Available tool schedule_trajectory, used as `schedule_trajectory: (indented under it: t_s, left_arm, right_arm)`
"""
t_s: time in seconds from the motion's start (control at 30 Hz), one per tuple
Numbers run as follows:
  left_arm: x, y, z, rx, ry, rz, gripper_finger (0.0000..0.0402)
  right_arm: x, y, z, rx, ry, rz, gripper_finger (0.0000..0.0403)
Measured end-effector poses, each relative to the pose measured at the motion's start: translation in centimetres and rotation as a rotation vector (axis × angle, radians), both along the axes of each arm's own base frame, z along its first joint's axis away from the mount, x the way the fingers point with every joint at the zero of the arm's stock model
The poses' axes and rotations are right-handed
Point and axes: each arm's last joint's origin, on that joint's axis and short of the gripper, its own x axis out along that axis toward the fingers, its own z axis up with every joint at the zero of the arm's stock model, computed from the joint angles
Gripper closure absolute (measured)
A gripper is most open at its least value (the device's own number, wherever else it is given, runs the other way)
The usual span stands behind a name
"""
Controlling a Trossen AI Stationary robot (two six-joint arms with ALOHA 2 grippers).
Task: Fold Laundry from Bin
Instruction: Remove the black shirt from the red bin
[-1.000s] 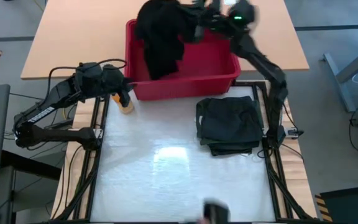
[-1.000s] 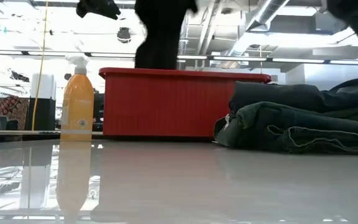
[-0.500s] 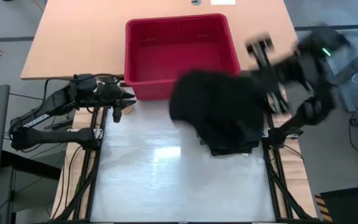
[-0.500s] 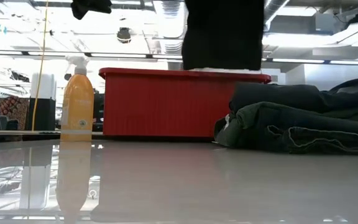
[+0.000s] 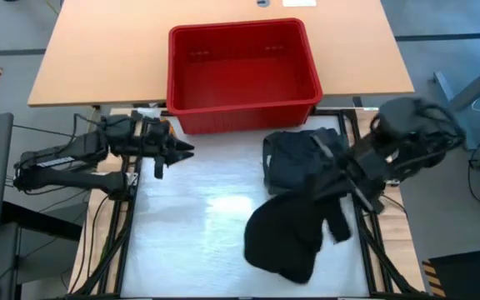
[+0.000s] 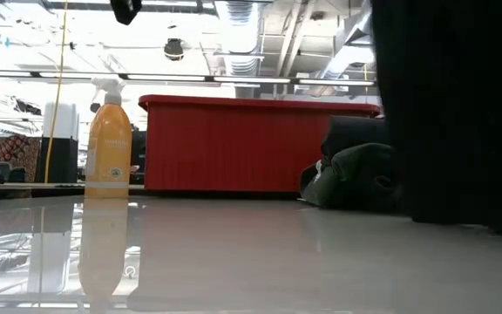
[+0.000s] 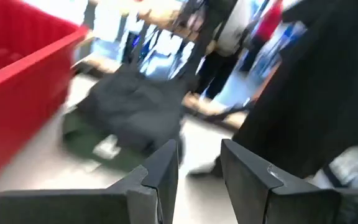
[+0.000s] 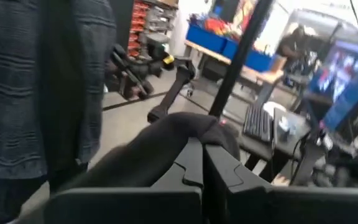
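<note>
Hanging from the right gripper [image 5: 340, 185] over the right half of the white table [image 5: 190, 233], a black garment [image 5: 288, 237], fingers pinched shut on a fold of it [image 8: 194, 134]; filling the right side of the low view as a dark curtain [image 6: 451, 113]. Just behind and beside it, a folded stack of dark laundry [image 5: 302, 158] on the table, charcoal over olive [image 6: 351, 174]. Behind that, the red bin [image 5: 242, 75], nothing visible inside. At the table's left edge, near the bin's front corner, the left gripper [image 5: 182, 151], jaws a narrow gap apart and holding nothing [image 7: 199, 171]. Left of the bin in the low view, an orange spray bottle [image 6: 109, 139].
</note>
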Motion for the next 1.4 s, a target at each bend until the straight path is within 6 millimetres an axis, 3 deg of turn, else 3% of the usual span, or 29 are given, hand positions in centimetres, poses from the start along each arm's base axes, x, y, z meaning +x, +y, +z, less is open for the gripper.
schedule_trajectory:
  t_s: [0.2, 0.37, 0.53, 0.67, 0.8, 1.0, 1.1, 1.23, 1.4]
  left_arm:
    - [2.1, -3.5, -1.6, -0.149, -0.280, -0.093, 0.0291]
    - [3.6, -9.0, -4.4, -0.245, -0.430, -0.175, 0.0291]
    - [5.1, -15.6, -7.1, -0.303, -0.368, -0.073, 0.0291]
    - [6.7, -19.9, -8.1, -0.264, -0.296, 0.006, 0.0291]
    - [8.7, -23.7, -8.3, -0.087, -0.248, 0.062, 0.0291]
    - [11.5, -27.3, -6.5, 0.230, -0.086, 0.238, 0.0291]
    - [11.9, -28.4, -4.9, 0.399, 0.021, 0.294, 0.0291]
    - [11.5, -28.9, -2.9, 0.517, 0.121, 0.258, 0.0291]
    - [10.8, -28.3, -3.7, 0.615, 0.260, 0.170, 0.0291]
  right_arm:
    - [1.9, 0.7, -5.2, 0.127, 0.111, -0.017, 0.0386]
    - [3.2, 1.1, -12.2, 0.396, 0.142, -0.017, 0.0386]
    - [5.0, 1.9, -20.9, 0.728, 0.103, -0.041, 0.0385]
    - [5.4, 2.6, -25.1, 1.031, -0.013, -0.085, 0.0385]
    - [6.5, 4.2, -29.0, 1.225, 0.004, -0.221, 0.0385]
    - [8.6, 6.9, -32.3, 1.499, 0.060, -0.453, 0.0384]
    - [9.9, 7.6, -32.8, 1.589, 0.035, -0.496, 0.0384]
    - [11.6, 7.0, -32.6, 1.662, -0.015, -0.511, 0.0384]
    - [13.7, 5.2, -31.8, 1.688, -0.085, -0.537, 0.0384]
